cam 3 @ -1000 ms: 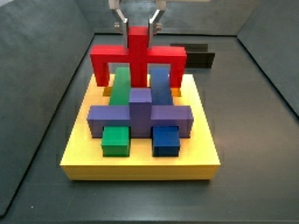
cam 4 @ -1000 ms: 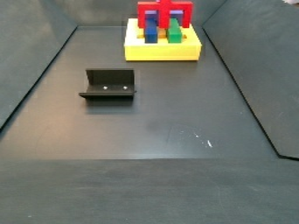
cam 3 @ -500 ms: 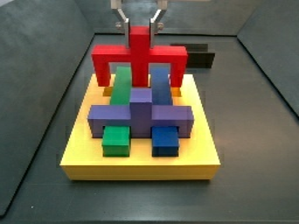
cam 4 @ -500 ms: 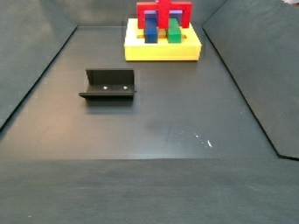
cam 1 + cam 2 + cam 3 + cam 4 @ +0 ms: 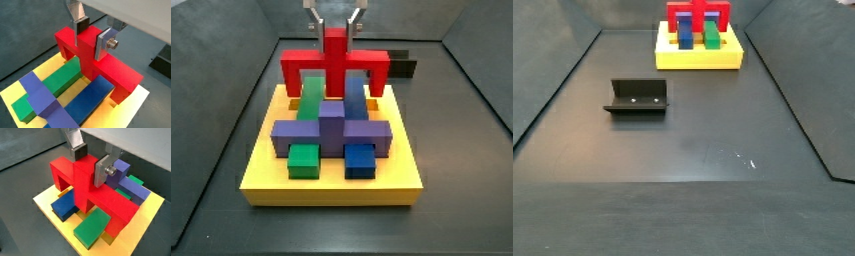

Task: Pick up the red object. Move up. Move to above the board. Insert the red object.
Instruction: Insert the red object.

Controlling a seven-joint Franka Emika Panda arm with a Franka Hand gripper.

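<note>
Gripper (image 5: 92, 34) fingers, flat silver plates with dark pads, are clamped on the centre stub of the red object (image 5: 100, 62), an arch-shaped block held upright with its three legs pointing down. In both wrist views the red object (image 5: 87, 188) is over one end of the board (image 5: 155, 208), its legs hanging above the yellow surface beside a green block (image 5: 57, 85) and a blue block (image 5: 93, 97). In a side view the gripper (image 5: 334, 22) comes down from above, and the red arch (image 5: 334, 68) hangs over the rear of the board (image 5: 331, 190), behind the purple cross-shaped block (image 5: 331, 130). Elsewhere on the grey floor, well apart from the board (image 5: 699, 58), stands the dark fixture (image 5: 637, 98).
</note>
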